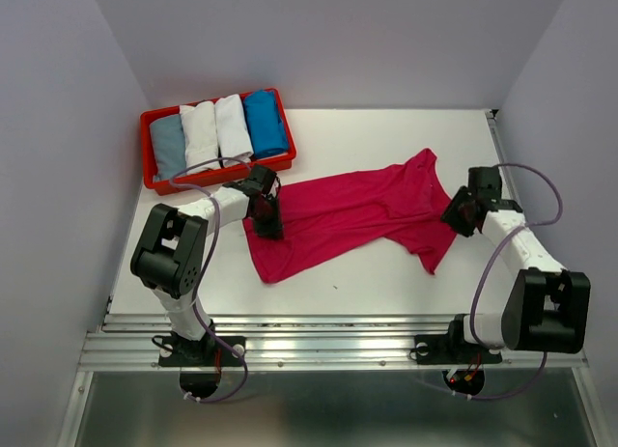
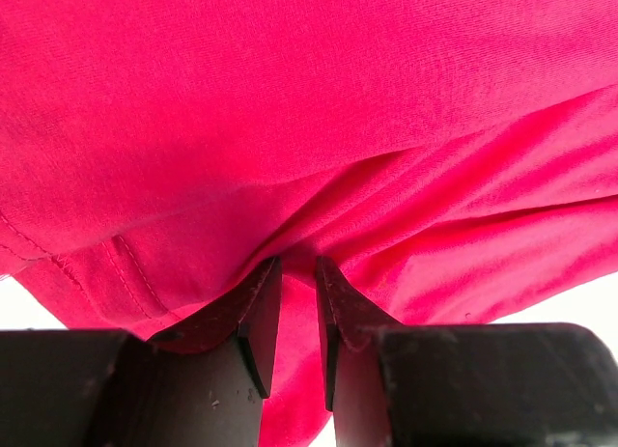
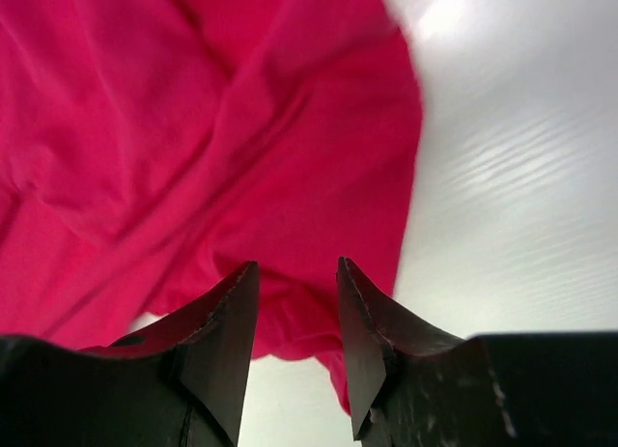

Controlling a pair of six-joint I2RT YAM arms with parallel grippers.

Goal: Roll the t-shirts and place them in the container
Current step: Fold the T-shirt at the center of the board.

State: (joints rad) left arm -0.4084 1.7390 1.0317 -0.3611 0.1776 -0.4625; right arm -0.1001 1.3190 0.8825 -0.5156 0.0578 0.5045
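While you are reading the overhead view from its left side, a red tray (image 1: 153, 177) is sitting at the far left of the table (image 1: 386, 283). It is holding four rolls side by side: a grey-blue t-shirt (image 1: 168, 145), two white t-shirts (image 1: 200, 133) and a bright blue t-shirt (image 1: 265, 122). Just beside the tray's near right corner, your left gripper (image 1: 267, 218) is pressing down on the left end of the magenta t-shirt (image 1: 357, 210). In its wrist view the jaws are standing almost together, and a fold of pink cloth is being pinched between the fingertips (image 2: 256, 312). That shirt is lying unrolled and rumpled across the middle of the table, running from the left gripper up towards the right. At its right edge your right gripper (image 1: 462, 215) is sitting low by a sleeve. Its wrist view is showing the jaws partly apart, pink cloth in the gap, nothing clamped, and bare table to the right.
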